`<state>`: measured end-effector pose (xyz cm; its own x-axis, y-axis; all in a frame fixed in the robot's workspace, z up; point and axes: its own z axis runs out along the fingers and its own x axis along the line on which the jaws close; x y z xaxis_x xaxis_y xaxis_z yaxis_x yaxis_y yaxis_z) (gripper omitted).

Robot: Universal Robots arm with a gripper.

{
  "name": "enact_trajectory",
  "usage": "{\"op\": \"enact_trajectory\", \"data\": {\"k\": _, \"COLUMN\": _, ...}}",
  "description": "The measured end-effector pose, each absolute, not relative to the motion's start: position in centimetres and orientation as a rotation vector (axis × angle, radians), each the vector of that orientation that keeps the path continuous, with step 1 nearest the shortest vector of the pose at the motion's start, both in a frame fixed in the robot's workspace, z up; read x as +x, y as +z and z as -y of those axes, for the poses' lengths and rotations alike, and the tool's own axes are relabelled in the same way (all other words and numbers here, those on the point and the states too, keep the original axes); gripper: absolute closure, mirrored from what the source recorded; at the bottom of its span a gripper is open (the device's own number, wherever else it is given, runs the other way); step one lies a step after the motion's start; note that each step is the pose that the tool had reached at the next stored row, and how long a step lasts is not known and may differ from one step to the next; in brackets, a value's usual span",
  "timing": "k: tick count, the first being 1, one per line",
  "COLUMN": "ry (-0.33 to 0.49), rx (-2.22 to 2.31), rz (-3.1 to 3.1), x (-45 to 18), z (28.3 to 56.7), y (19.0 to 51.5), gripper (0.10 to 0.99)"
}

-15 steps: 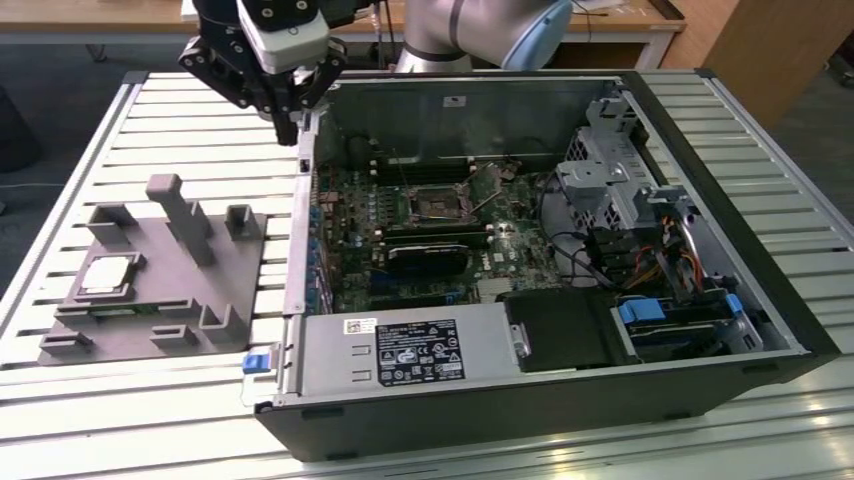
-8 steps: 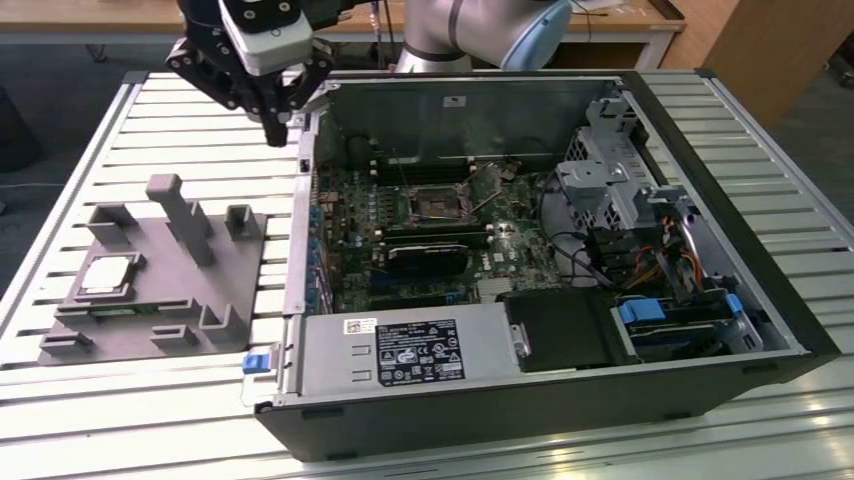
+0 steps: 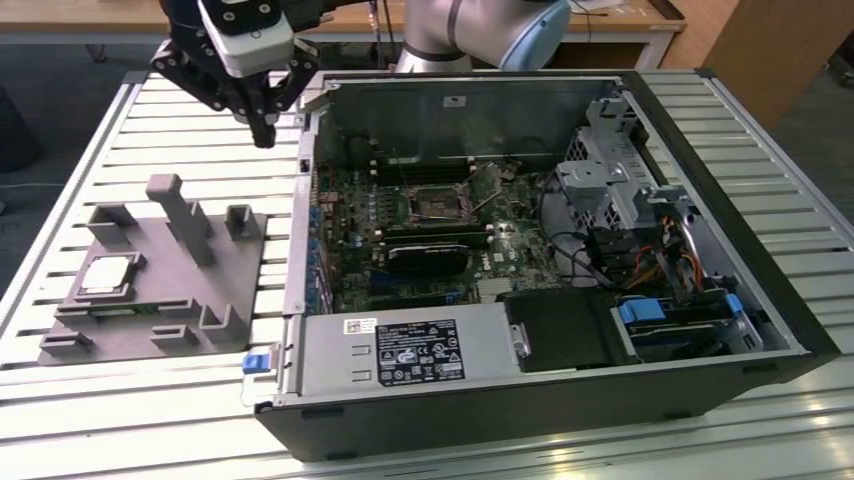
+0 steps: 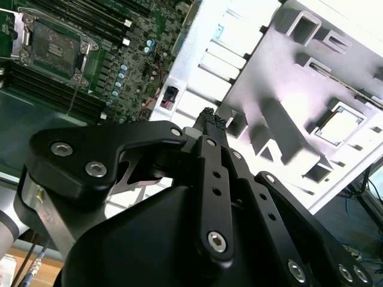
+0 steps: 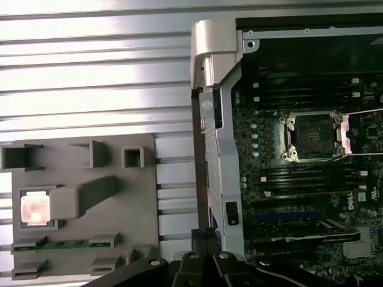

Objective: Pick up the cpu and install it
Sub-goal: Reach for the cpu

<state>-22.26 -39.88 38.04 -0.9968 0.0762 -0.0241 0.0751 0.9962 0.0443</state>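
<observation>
A silver-grey arm [image 3: 447,30] with a blue joint cap [image 3: 541,30] carries a white wrist block [image 3: 248,30] and matte black jaws studded with silver screws [image 4: 216,241].

pale slatted metal table [image 3: 187,150], wooden desks [image 3: 627,18] behind, grey floor [image 3: 40,60] around

The label [image 3: 416,352] on the power supply [image 3: 324,360] bears print too small to read.
</observation>
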Motion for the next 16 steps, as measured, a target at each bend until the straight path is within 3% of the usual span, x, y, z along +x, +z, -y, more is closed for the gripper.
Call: {"op": "enact_trajectory", "data": {"k": 16, "ry": 0.068, "rx": 0.118, "rz": -3.113, "x": -24.0, "z": 39.9, "y": 37.8, "gripper": 0.980}}
